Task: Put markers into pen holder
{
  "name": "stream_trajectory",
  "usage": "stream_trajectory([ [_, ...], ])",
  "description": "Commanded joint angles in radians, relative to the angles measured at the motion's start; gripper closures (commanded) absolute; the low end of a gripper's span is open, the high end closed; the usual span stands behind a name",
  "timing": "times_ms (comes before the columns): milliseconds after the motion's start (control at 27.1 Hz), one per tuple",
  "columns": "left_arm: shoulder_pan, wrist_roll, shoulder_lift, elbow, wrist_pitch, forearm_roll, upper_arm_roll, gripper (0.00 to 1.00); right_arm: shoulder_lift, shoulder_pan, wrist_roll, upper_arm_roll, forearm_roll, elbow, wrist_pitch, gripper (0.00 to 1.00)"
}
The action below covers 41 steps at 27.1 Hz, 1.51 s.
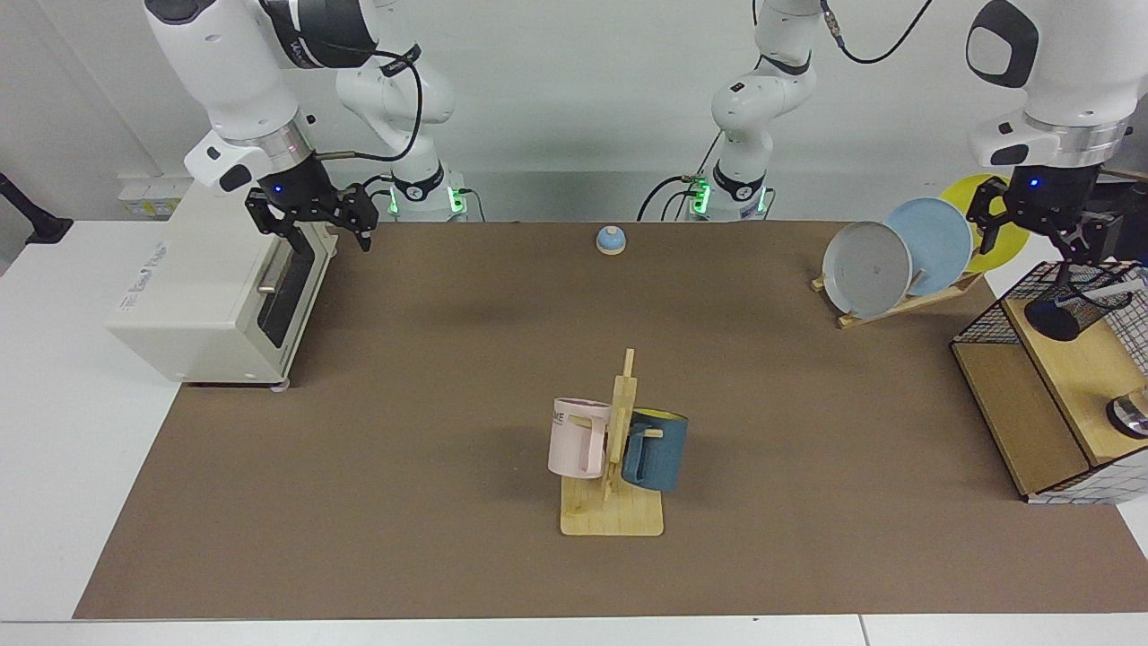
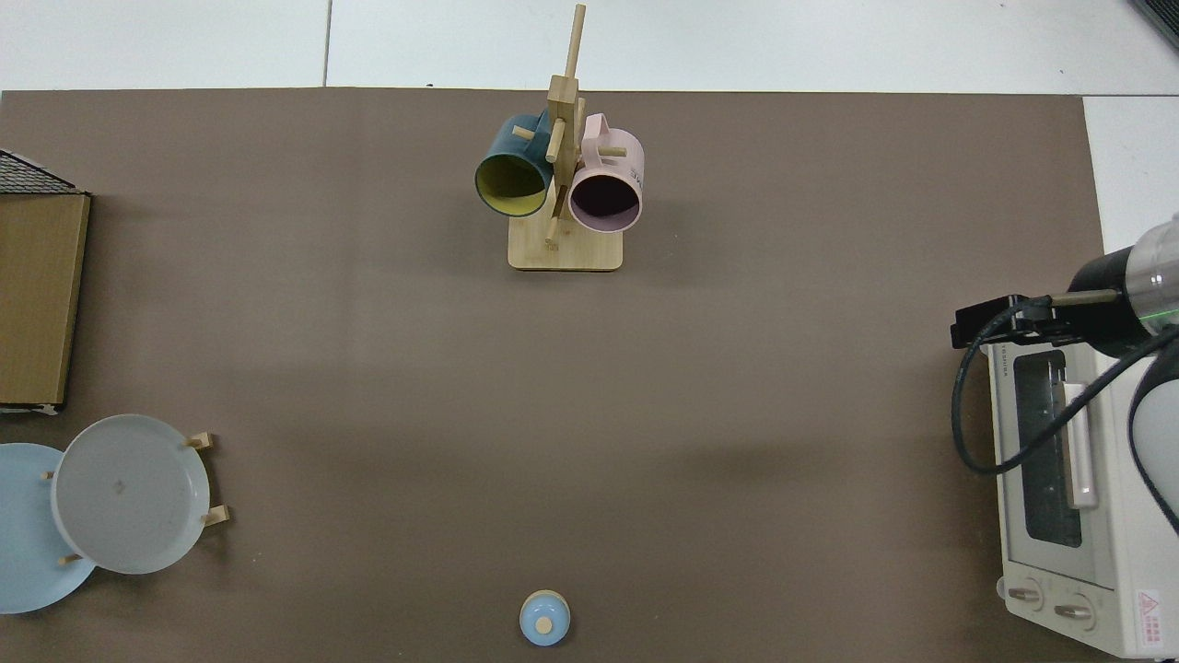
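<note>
The pen holder [image 1: 1074, 307], a black mesh cup, stands upright on the wooden shelf inside the wire-grid basket [image 1: 978, 325] at the facing view's right edge. The marker's [image 1: 1118, 292] white barrel pokes out of its mouth; the blue cap is hidden. My left gripper [image 1: 1028, 256] hangs open and empty just up and to the left of the cup, in front of the plates. My right gripper [image 1: 330, 235] waits open and empty beside the toaster oven's top front corner, far across the table. In the top view only the right gripper [image 2: 978, 327] shows; cup and marker are out of view.
A plate rack [image 1: 906, 301] holds grey, blue and yellow plates close behind the left gripper. A wooden mug rack [image 1: 614, 502] with a pink and a blue mug stands mid-table. A small blue bell [image 1: 611, 240] sits at the back. The toaster oven [image 1: 211, 296] fills the far left.
</note>
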<state>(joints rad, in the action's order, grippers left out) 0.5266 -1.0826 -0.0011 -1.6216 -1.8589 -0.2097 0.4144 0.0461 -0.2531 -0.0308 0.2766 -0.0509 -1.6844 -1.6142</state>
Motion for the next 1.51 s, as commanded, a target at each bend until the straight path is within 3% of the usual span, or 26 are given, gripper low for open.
stream_trajectory([
  [0,-0.005,0.298,-0.027,0.003,0.090,0.085,0.035,0.00,0.026,-0.014,0.038,0.003,-0.018,-0.032,-0.023,0.00],
  [442,-0.005,0.808,-0.036,-0.001,0.152,0.225,0.086,0.00,0.026,-0.014,0.038,0.003,-0.018,-0.031,-0.023,0.00],
  [1215,-0.008,0.931,-0.042,0.002,0.191,0.234,0.104,0.00,0.026,-0.014,0.038,0.003,-0.018,-0.031,-0.023,0.00],
  [1326,-0.068,0.938,-0.042,0.002,0.191,0.234,0.064,0.00,0.026,-0.014,0.038,0.003,-0.018,-0.031,-0.023,0.00],
  [1473,-0.229,0.984,-0.042,0.003,0.191,0.233,-0.081,0.00,0.026,-0.014,0.038,0.003,-0.018,-0.032,-0.023,0.00],
])
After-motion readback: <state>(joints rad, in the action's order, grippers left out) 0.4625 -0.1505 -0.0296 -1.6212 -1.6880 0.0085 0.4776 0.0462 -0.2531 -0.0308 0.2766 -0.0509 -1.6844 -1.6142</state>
